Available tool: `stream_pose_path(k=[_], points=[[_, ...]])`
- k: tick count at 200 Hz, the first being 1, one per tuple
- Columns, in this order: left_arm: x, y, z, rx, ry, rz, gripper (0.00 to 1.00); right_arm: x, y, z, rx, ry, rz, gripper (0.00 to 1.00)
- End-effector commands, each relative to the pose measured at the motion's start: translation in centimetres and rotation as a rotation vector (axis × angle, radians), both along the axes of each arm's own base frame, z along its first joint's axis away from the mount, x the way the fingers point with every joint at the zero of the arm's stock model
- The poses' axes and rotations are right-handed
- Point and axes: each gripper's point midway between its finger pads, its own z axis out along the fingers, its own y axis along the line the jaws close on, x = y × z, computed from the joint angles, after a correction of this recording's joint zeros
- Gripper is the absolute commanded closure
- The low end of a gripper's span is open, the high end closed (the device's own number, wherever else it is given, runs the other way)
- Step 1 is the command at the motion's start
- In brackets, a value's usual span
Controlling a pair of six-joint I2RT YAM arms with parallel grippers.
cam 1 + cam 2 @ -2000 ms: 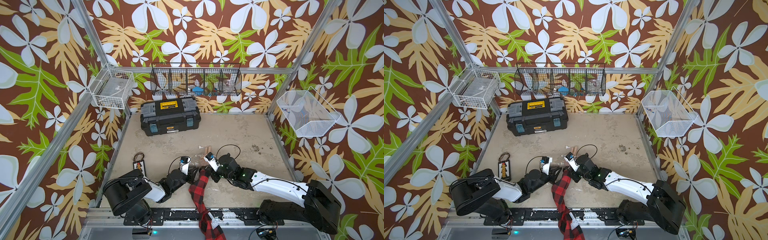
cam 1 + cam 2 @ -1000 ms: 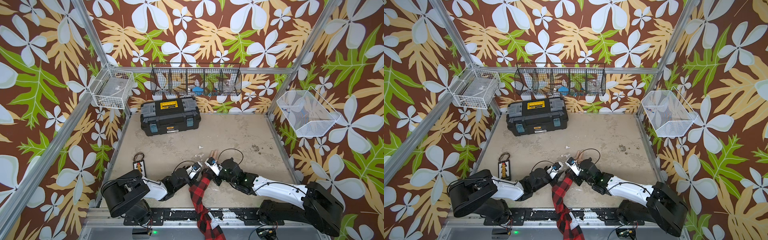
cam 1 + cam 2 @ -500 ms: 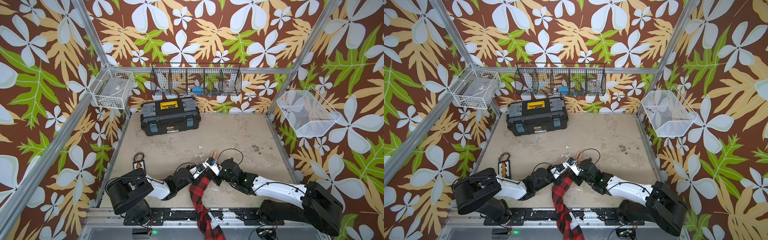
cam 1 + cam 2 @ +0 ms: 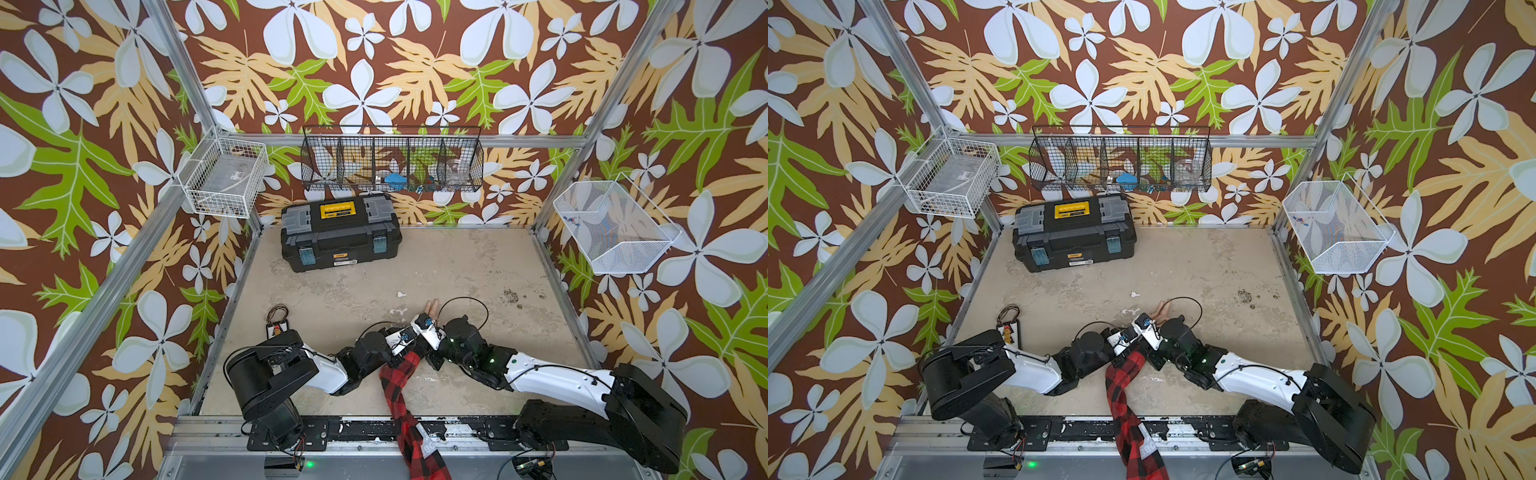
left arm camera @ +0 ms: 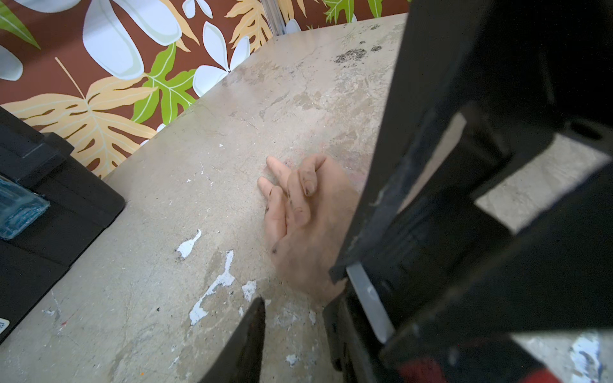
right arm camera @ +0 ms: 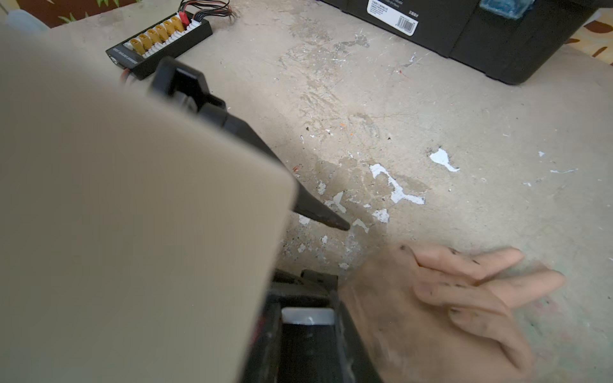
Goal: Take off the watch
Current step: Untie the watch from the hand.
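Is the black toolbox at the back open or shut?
Shut: the toolbox lid lies flat on its body, both blue latches down.

On the beige table [image 4: 457, 266] a black toolbox [image 4: 340, 237] with a yellow handle stands far left. From the near edge a red-black checked sleeve [image 4: 399, 386] reaches in, and fingers [image 4: 432, 308] show just beyond it. The left arm [image 4: 324, 372] and the right arm [image 4: 552, 376] meet over the wrist and hide it. A small board with wires [image 4: 277, 328] lies near left
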Motion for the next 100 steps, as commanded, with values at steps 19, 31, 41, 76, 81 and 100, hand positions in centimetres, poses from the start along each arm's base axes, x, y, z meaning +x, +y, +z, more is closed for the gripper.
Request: stream_pose_path(k=[19,31,41,76,81,100], points=[[-1.2,1.9,-1.1,0.062,-0.005,-0.006,0.6,0.7,-0.2,1.0,0.009,-0.049,-0.032,0.83],[-1.4,2.6,-1.0,0.056,-0.006,0.011,0.6,0.8,-0.3,1.0,0.006,-0.053,-0.039,0.83],[-1.8,2.8,-0.9,0.045,0.0,0.001,0.6,0.8,-0.3,1.0,0.005,-0.052,-0.039,0.83],[-2.2,1.9,-1.2,0.035,0.029,-0.041,0.59,0.5,0.1,0.8,0.016,-0.034,-0.014,0.83],[-2.2,1.7,-1.3,0.036,0.035,-0.046,0.58,0.4,0.2,0.9,0.019,-0.034,-0.011,0.83],[-2.2,0.8,-1.4,0.032,0.041,-0.067,0.58,0.3,0.5,1.0,0.032,-0.028,0.001,0.83]])
